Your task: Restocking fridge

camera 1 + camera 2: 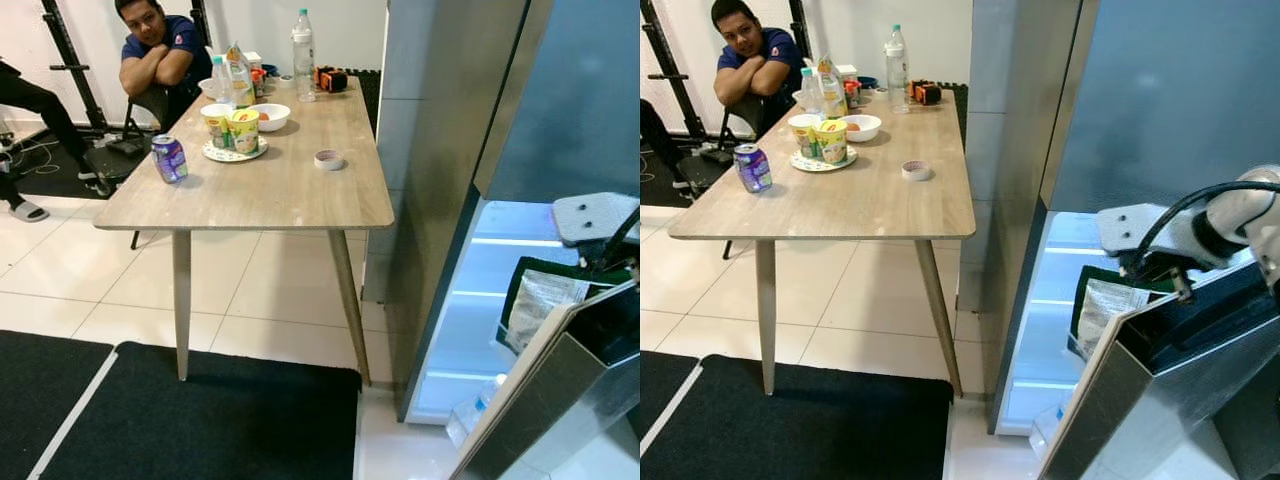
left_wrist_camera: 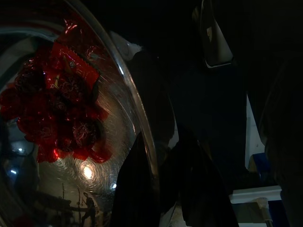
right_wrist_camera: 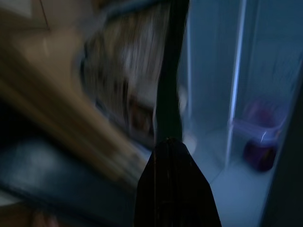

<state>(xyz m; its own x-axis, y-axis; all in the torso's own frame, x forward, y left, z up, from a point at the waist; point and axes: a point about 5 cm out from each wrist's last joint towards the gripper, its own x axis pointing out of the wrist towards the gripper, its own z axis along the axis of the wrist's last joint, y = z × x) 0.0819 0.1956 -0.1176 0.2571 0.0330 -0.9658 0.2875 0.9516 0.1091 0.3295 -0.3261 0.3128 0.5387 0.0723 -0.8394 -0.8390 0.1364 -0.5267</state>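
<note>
- Nearest you, the right gripper (image 1: 1160,268) reaches into the lit interior of the open fridge (image 1: 1040,330), right at the top edge of a pale snack packet (image 1: 1102,300) standing in the door shelf (image 1: 1160,360); whether its fingers are closed on the packet or spread apart, you cannot tell, as the right wrist view is smeared with blur.
- The packet stands upright, long axis vertical, with a dark green border of its own; it lies directly below and slightly left of the right gripper, so any next move on it belongs to the right arm.
- In the left wrist view, the left gripper (image 2: 161,189) sits at the rim of a shiny metal bowl (image 2: 118,156) heaped with red-wrapped sweets (image 2: 61,104); one dark finger appears to lie inside the rim and one outside, which reads as a pinch on the bowl, though the shade makes that a judgement only.
- Further off to your left stands the wooden table (image 1: 270,190) with stock yet to be moved: a purple can (image 1: 169,158) near the front corner; two instant noodle cups (image 1: 232,128) on a plate; a roll of tape (image 1: 329,159); a white bowl (image 1: 270,116); a tall water bottle (image 1: 303,42) at the far end.
- Farthest back, a person (image 1: 155,55) sits with folded arms behind the table.
</note>
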